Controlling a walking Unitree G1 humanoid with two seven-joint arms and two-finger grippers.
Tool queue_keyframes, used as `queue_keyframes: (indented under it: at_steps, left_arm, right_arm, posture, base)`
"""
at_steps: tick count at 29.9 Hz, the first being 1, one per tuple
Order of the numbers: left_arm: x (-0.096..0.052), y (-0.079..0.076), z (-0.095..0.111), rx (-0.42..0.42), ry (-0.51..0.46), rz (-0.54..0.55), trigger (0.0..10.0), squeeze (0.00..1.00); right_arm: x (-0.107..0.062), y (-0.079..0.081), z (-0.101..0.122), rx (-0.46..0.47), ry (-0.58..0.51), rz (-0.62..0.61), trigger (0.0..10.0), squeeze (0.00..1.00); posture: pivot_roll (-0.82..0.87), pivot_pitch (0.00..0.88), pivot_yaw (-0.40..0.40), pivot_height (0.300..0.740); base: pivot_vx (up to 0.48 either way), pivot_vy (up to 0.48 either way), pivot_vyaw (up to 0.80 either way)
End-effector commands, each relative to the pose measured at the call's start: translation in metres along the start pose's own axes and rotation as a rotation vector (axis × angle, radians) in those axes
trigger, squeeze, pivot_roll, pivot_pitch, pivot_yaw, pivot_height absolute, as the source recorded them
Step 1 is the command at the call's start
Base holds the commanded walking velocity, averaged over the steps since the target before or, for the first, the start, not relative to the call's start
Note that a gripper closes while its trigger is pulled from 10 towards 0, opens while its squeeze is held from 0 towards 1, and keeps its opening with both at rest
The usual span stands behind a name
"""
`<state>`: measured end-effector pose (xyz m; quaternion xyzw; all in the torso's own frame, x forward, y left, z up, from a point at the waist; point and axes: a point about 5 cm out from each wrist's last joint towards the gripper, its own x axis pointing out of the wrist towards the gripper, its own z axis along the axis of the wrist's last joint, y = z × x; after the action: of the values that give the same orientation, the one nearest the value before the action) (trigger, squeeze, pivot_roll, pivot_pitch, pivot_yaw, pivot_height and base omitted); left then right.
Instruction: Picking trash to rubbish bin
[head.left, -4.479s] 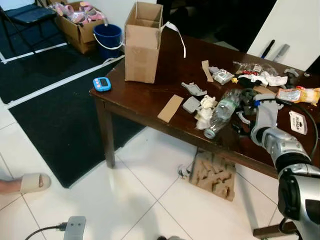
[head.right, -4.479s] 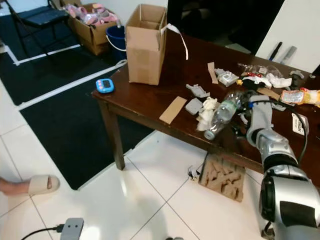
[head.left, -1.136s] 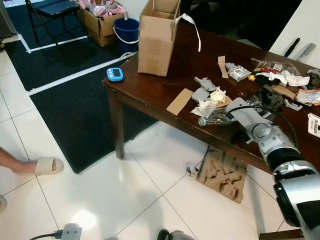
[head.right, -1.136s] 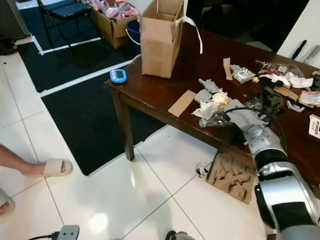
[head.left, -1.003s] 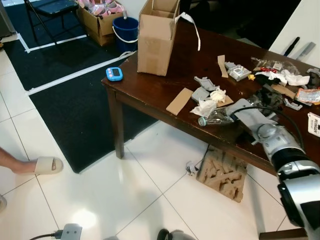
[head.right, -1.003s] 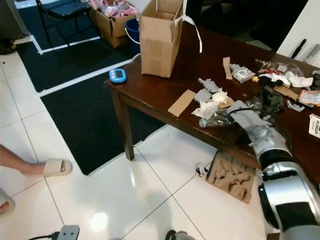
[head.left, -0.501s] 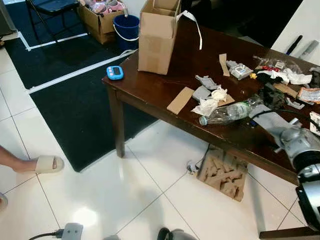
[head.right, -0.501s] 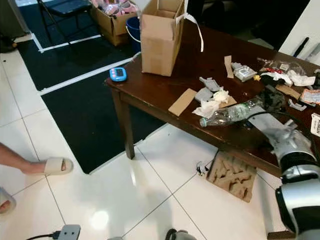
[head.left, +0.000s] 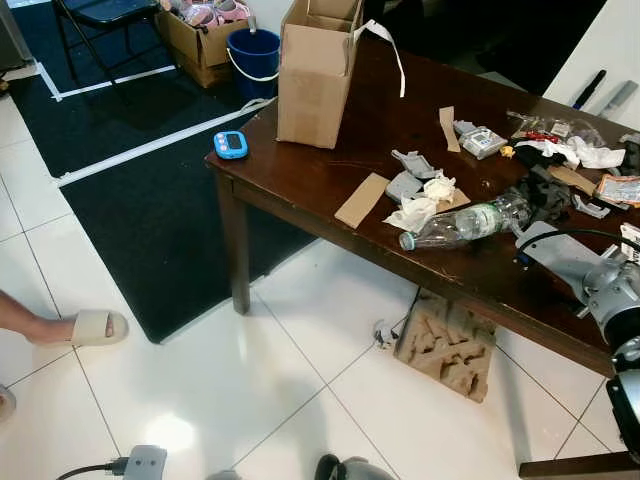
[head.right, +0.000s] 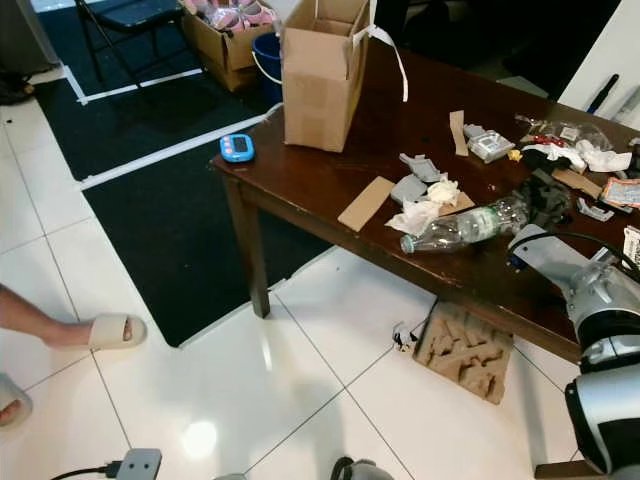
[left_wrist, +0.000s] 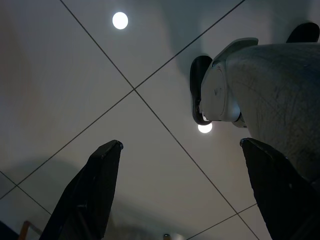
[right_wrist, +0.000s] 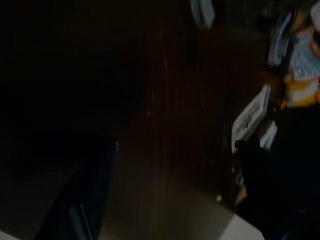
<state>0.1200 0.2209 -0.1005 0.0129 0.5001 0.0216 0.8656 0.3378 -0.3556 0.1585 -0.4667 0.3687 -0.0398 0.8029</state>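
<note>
One change: the right arm has pulled back from the plastic bottle (head.left: 462, 223) toward the near table (head.left: 300, 175) edge; the bottle lies on its side on the table, unheld.
Meaning: judged, the grasp failed or was dropped; the pickup needs redoing.
Right end effector (right_wrist: 175, 185): fingers spread apart, empty, over dark tabletop.
Left end effector (left_wrist: 180, 195): fingers wide apart, hanging idle above floor tiles.
Cardboard box (head.left: 318, 70): open-topped, on the table's far corner; contents hidden.
Blue bucket (head.left: 252, 60): on the floor beyond; contents unclear.
</note>
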Motion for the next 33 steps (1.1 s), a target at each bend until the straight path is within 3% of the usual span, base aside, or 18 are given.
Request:
queue_keyframes:
  at_steps: [1, 5, 13, 16, 20, 21, 25, 27, 30, 33]
  left_arm:
    - [-0.001, -0.014, -0.013, 0.001, 0.041, -0.056, 10.0, 0.0]
    - [-0.001, -0.014, -0.012, 0.002, 0.037, -0.056, 10.0, 0.0]
    - [-0.001, -0.014, -0.01, 0.0, 0.03, -0.057, 10.0, 0.0]
    - [0.0, -0.015, -0.009, 0.0, 0.027, -0.06, 10.0, 0.0]
    - [0.0, -0.015, -0.008, 0.001, 0.025, -0.062, 10.0, 0.0]
    - [0.0, -0.015, -0.008, 0.001, 0.025, -0.062, 10.0, 0.0]
    - [0.0, -0.014, -0.008, -0.001, 0.024, -0.059, 10.0, 0.0]
    - [0.0, -0.013, -0.008, -0.002, 0.024, -0.058, 10.0, 0.0]
    - [0.0, -0.013, -0.007, 0.0, 0.023, -0.057, 10.0, 0.0]
    - [0.0, -0.012, -0.007, -0.002, 0.023, -0.055, 10.0, 0.0]
  right_arm:
    - [0.003, 0.015, 0.001, 0.022, -0.019, 0.073, 10.0, 0.0]
    - [0.004, 0.028, 0.015, 0.035, -0.079, 0.145, 10.0, 0.0]
    - [0.003, 0.038, 0.037, 0.052, -0.189, 0.2, 10.0, 0.0]
    - [0.0, 0.044, 0.053, 0.14, -0.27, 0.232, 10.0, 0.0]
    - [-0.009, 0.004, 0.072, 0.453, -0.413, -0.002, 10.0, 0.0]
    - [-0.009, 0.004, 0.072, 0.453, -0.413, -0.002, 10.0, 0.0]
    - [-0.021, -0.035, 0.075, 0.638, -0.478, -0.221, 10.0, 0.0]
    - [-0.023, -0.044, 0.074, 0.685, -0.477, -0.268, 10.0, 0.0]
    - [-0.029, -0.059, 0.068, 0.633, -0.454, -0.41, 10.0, 0.0]
    - [-0.03, -0.061, 0.07, 0.662, -0.467, -0.399, 10.0, 0.0]
  posture:
    - [0.21, 0.182, -0.087, 0.74]
    - [0.21, 0.181, -0.088, 0.74]
    - [0.21, 0.182, -0.089, 0.74]
    - [0.21, 0.182, -0.091, 0.74]
    - [0.21, 0.18, -0.09, 0.74]
    - [0.21, 0.18, -0.09, 0.74]
    - [0.22, 0.175, -0.089, 0.74]
    - [0.22, 0.175, -0.089, 0.74]
    - [0.22, 0.173, -0.088, 0.74]
    - [0.22, 0.172, -0.087, 0.74]
  base:
    - [0.0, 0.0, 0.0]
    - [0.0, 0.0, 0.0]
    - [0.0, 0.0, 0.0]
    - [0.0, 0.0, 0.0]
    - [0.0, 0.0, 0.0]
    - [0.0, 0.0, 0.0]
    - [0.0, 0.0, 0.0]
    - [0.0, 0.0, 0.0]
    - [0.0, 0.0, 0.0]
    - [0.0, 0.0, 0.0]
